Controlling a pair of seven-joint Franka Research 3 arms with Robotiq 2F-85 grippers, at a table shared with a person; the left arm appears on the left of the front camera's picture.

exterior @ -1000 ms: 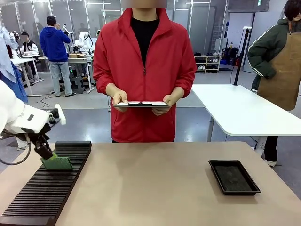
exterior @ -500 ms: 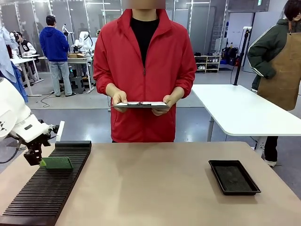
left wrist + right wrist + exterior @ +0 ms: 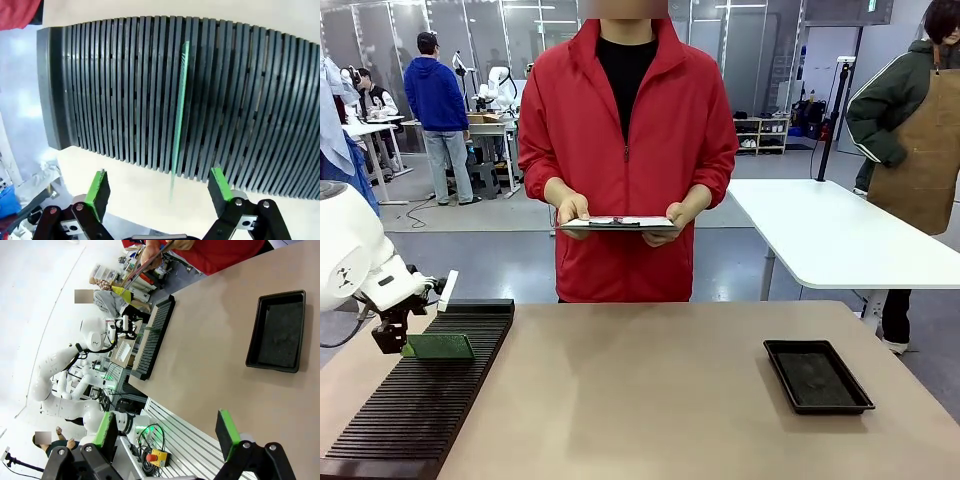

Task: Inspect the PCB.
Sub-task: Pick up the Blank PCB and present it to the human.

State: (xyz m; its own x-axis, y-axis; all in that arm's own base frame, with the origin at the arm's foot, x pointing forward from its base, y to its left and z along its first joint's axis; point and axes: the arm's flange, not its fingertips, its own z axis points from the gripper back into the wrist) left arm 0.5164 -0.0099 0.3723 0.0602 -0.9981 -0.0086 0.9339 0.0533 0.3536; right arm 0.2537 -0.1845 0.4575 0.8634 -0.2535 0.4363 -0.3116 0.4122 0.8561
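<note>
I see 1 black slotted rack (image 3: 430, 400) at the left of the table (image 3: 650, 400), 1 black tray (image 3: 798, 344) at its right, and 1 person (image 3: 625, 150) opposite holding 1 clipboard (image 3: 618, 222). 1 PCB (image 3: 440, 346) stands on edge in a rack slot. Left gripper (image 3: 158, 176): jaws wide apart, empty, just beside the PCB. Right gripper (image 3: 166, 417): jaws wide apart, empty.

You get bright, even overhead light on the bench (image 3: 650, 400), faint soft shadows on it, sharp front view, wrist views bowed at edges, floor (image 3: 20, 100) beyond the bench glared white.
</note>
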